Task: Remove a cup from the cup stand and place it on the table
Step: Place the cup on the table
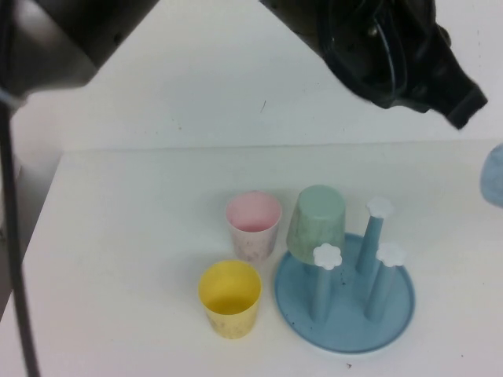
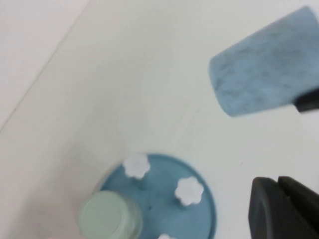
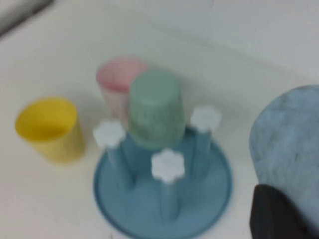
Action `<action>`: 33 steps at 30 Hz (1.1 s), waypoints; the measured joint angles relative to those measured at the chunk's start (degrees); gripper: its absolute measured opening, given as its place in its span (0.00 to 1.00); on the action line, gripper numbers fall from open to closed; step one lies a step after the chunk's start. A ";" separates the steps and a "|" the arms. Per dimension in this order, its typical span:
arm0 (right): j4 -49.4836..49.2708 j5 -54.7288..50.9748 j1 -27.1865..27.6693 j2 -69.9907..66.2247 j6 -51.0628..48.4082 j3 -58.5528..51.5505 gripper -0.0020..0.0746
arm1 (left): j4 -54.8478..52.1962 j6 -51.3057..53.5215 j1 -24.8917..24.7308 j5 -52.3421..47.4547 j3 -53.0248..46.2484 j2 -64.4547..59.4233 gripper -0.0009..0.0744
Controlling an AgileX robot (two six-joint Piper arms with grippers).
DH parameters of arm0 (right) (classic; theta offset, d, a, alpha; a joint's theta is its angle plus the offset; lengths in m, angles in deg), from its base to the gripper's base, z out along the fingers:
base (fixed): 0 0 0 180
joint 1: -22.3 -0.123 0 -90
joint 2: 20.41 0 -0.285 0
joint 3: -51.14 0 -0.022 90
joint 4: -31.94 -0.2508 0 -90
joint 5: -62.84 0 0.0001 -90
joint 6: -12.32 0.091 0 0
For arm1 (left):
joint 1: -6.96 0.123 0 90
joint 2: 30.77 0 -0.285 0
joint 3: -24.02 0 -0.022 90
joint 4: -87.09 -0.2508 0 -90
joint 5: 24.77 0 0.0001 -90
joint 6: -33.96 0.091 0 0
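Observation:
The light blue speckled cup [image 3: 289, 144] is held off the stand in my right gripper [image 3: 299, 189], whose dark finger [image 3: 279, 214] presses its side. In the high view only an edge of the cup [image 1: 495, 174] shows at the far right, above the table [image 1: 141, 236]; the gripper itself is out of that view. The left wrist view shows the cup [image 2: 259, 74] in the air to the side of the cup stand [image 2: 159, 199]. The teal cup stand [image 1: 346, 326] carries a mint green cup [image 1: 317, 220] upside down on a peg. My left gripper [image 2: 276, 183] is shut and empty, high above the table.
A pink cup [image 1: 254, 224] and a yellow cup [image 1: 229, 298] stand upright on the table left of the stand. Three free pegs with white caps [image 1: 380, 207] rise from the stand. Dark arm parts [image 1: 401, 55] loom across the top, and a cable [image 1: 9, 236] runs down the left edge.

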State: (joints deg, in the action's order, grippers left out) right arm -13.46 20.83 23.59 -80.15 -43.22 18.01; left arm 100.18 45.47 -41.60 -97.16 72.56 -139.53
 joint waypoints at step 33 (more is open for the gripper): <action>28.20 -2.23 -10.69 -43.28 13.11 12.41 0.05 | -17.01 -19.71 -8.75 6.98 -54.35 33.57 0.01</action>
State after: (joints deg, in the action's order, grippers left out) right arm 14.74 18.60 12.90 -123.43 -30.11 30.43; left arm 83.17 25.76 -50.36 -90.17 18.21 -105.95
